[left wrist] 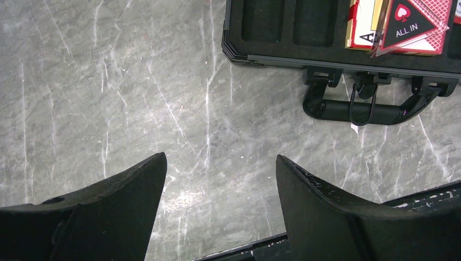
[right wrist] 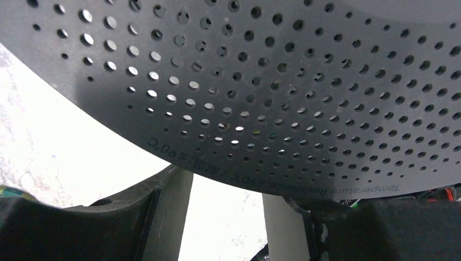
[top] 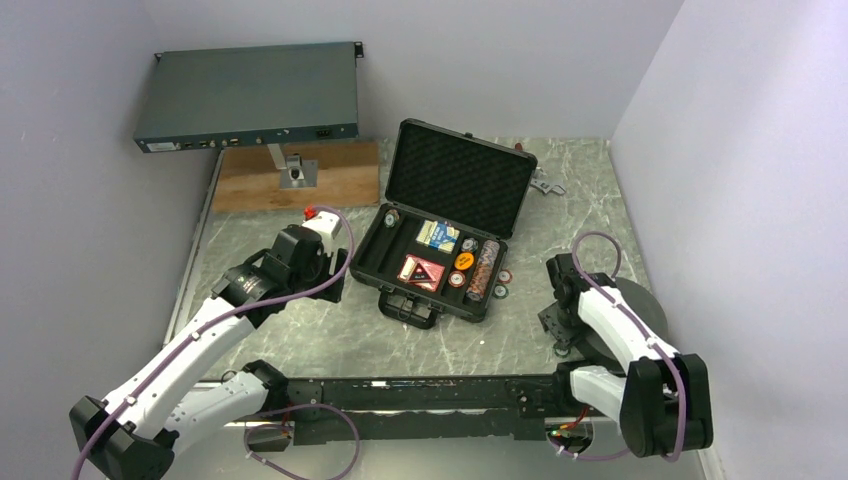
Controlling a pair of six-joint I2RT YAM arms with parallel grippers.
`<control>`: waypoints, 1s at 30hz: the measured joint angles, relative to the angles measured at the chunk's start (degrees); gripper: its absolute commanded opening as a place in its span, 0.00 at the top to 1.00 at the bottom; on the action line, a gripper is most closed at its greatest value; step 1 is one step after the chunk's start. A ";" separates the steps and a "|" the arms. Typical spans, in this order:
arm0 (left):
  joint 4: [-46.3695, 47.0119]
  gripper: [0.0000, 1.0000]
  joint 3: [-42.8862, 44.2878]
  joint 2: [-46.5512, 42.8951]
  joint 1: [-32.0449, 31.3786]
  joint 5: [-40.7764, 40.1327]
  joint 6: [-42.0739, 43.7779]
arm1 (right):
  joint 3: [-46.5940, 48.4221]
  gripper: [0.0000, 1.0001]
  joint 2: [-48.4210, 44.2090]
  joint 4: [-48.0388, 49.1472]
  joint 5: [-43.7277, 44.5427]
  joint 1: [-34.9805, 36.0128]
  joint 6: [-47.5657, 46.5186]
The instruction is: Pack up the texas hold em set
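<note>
Grey marble tabletop (top: 300, 330) under white walls (top: 500, 60), and the black case (top: 372, 262) is sitting open at the middle, lid (top: 455, 180) standing up on its 12 o'clock side, handle (left wrist: 375, 111) facing the arms at 6. Card decks (top: 422, 270), an orange disc (top: 463, 261) and a row of chips (top: 485, 262) are lying in the foam already. Two loose chips (top: 501, 284) are resting on the marble just beside the case's 4 o'clock corner, and those look like part of the job. Left gripper (left wrist: 220, 161) is hovering at the case's 9 o'clock, fingers spread wide, nothing between them. Right gripper (right wrist: 228, 187) is sitting low at the table's 4 o'clock by a dark perforated mat (right wrist: 282, 81), jaws apart, nothing showing in the gap. My call: the right arm is nearest, so it should be closing right where it is and pinching the loose chip near its fingers.
</note>
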 measured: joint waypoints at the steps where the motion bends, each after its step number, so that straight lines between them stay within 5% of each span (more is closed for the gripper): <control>1: 0.00 0.21 0.00 0.00 0.02 0.00 0.00 | 0.20 0.48 0.37 -0.09 -0.02 0.00 0.00; 30: 0.00 0.22 0.00 0.26 0.94 -0.17 0.02 | 18.05 0.52 24.48 18.21 -8.02 11.45 -11.63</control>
